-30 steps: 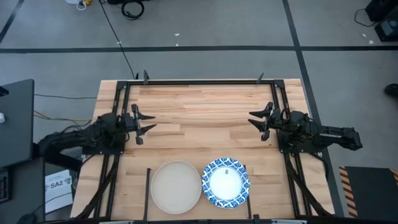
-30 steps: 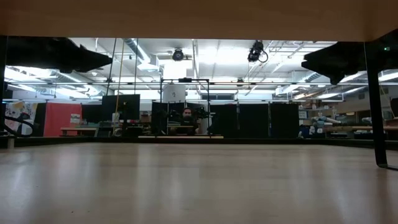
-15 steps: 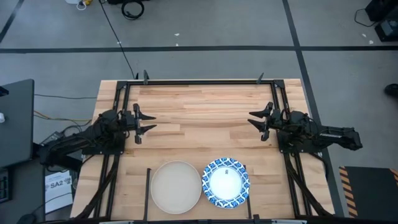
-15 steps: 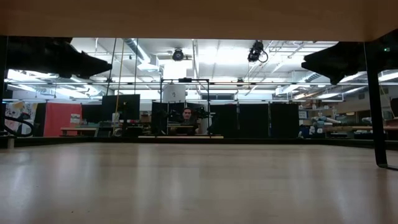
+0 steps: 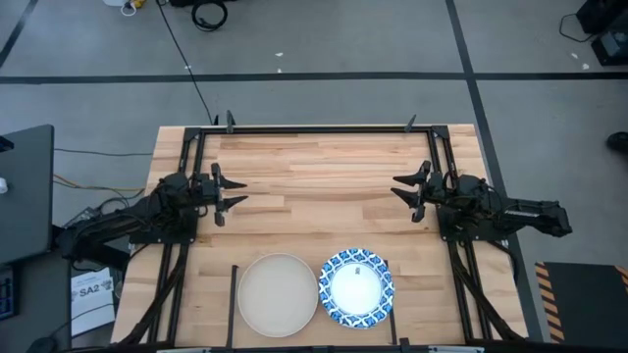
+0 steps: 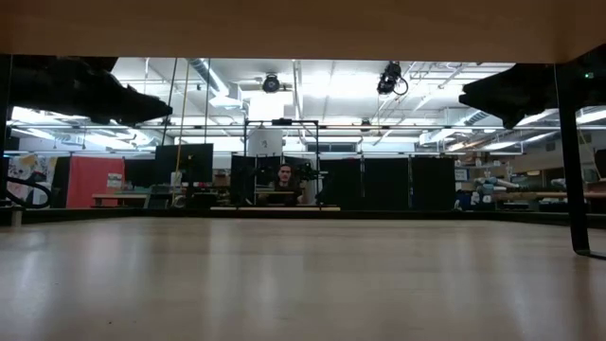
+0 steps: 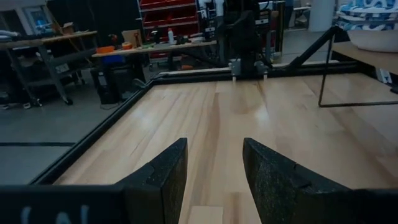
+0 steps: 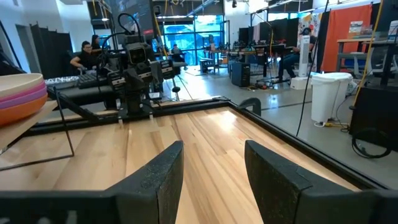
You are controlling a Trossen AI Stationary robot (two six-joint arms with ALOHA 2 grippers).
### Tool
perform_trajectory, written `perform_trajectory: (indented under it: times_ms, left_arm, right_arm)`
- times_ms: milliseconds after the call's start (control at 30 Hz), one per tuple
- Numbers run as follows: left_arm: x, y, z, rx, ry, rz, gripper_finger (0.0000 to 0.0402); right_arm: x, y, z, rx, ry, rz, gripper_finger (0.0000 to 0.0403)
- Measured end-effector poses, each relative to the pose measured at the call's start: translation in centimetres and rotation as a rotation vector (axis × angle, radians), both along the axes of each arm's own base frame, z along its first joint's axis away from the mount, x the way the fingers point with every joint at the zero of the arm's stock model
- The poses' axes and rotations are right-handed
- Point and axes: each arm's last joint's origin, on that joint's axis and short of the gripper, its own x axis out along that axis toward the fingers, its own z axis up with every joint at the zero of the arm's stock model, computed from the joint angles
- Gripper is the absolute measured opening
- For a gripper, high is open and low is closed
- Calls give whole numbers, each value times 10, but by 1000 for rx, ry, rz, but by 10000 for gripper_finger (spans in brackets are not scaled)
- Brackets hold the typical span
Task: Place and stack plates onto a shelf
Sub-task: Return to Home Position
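Observation:
Two stacks of plates stand on the raised light-wood shelf [image 7: 372, 60] at the table's near edge. A pale beige plate [image 5: 278, 294] tops the left stack, with purple and orange plates [image 8: 18, 99] under it. A blue-rimmed plate [image 5: 356, 286] tops the right stack. My left gripper [image 5: 235, 192] is open at the table's left side, pointing level toward the middle. My right gripper [image 5: 397, 189] is open at the right side, facing it. Both are clear of the plates, with nothing between their fingers [image 7: 214, 146] [image 8: 213, 149].
Black metal frame rails [image 5: 314, 129] run along the table's far, left and right edges. Thin black bars [image 5: 234, 299] hold up the shelf. Bare wood [image 5: 314, 196] lies between the two grippers. People sit at desks [image 6: 284, 180] beyond the far edge.
My left arm has swung a little about its base. Its gripper has turned slightly and dipped a touch in the low view, and stays open. My right arm has kept still. The plates have not moved.

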Motion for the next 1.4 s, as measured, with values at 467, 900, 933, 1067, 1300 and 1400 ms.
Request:
perform_trajectory:
  times_ms: [467, 900, 933, 1067, 1300, 1400]
  left_arm:
    - [0, 1, 6, 21, -66, 15, 162]
    - [5, -19, 4, 16, -48, -159, 162]
    - [5, -20, 3, 12, -36, -173, 162]
    - [5, -25, 2, -41, -27, -168, 162]
    - [2, -24, 4, -83, -63, -56, 162]
    - [0, -25, 6, -81, -88, -56, 162]
  right_arm:
    - [0, 0, 0, 0, -1, 0, 176]
    - [0, 0, 0, 0, -1, 0, 176]
    - [0, 0, 0, 0, -1, 0, 176]
    - [0, 0, 0, 0, -1, 0, 176]
    - [0, 0, 0, 0, 0, 0, 176]
    - [0, 0, 0, 0, -1, 1, 176]
